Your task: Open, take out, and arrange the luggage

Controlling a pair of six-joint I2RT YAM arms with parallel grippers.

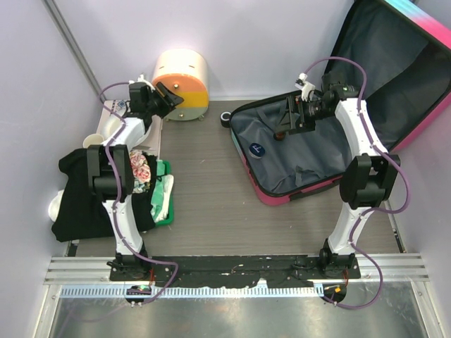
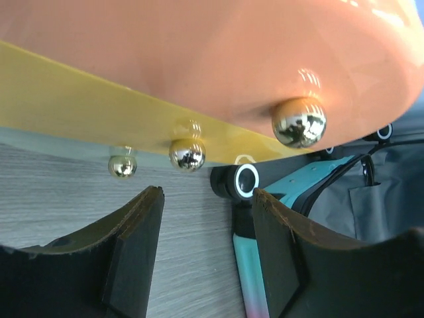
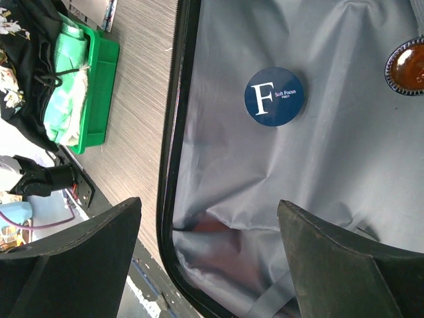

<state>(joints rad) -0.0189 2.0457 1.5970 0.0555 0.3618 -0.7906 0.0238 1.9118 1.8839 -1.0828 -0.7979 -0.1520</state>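
The luggage [image 1: 310,172] lies open at the right of the table [image 1: 204,197]. The right gripper [image 3: 209,212], fingers spread, hangs over its lining; that wrist camera and the top view show a brown disc [image 3: 407,66]. The left gripper [image 2: 207,199], spread and empty, faces the gold knobs [image 2: 299,122] on the box [image 1: 182,83].

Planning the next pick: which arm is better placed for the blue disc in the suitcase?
Right: the open right gripper hangs over the suitcase lining by the blue disc; left gripper faces the drawer box.

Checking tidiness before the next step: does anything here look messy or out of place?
The left side is untidy: a black garment sprawls over part of the green tray, and pale cloth bulges over the tray's rim. The luggage lies open with a navy disc on its lining.
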